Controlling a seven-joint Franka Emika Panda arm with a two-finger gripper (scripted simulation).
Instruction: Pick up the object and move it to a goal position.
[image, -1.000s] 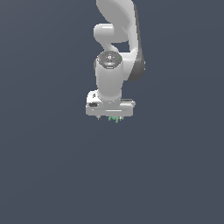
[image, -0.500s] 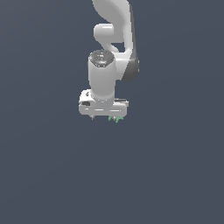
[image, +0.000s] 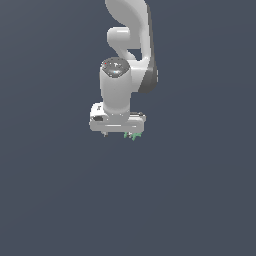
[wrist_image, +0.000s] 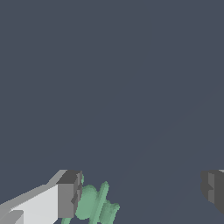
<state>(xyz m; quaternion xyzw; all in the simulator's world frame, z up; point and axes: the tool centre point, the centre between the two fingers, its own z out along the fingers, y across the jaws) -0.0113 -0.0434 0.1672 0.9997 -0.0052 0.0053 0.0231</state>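
Above a plain dark floor (image: 55, 200), the white arm (image: 131, 35) is reaching straight down, its claw (image: 120, 134) pointing at the ground. The claw is standing spread wide — in the wrist view one finger (wrist_image: 65, 194) is sitting right against the green piece while the other finger (wrist_image: 213, 187) is waiting well apart from it, so nothing is being pinched.

The green piece (wrist_image: 95, 204) is lying off-centre, beside the one finger rather than midway between the two; in the exterior view it is showing as a tiny green fleck (image: 133, 135) under the claw's end on that view's right. Whether the finger is actually touching it is hard to tell from here.

To do this step well, the claw should probably be shifting sideways until the piece is sitting between both fingers — closing now would likely be shoving it along or tipping its spiky edge. Then close gently and lift.
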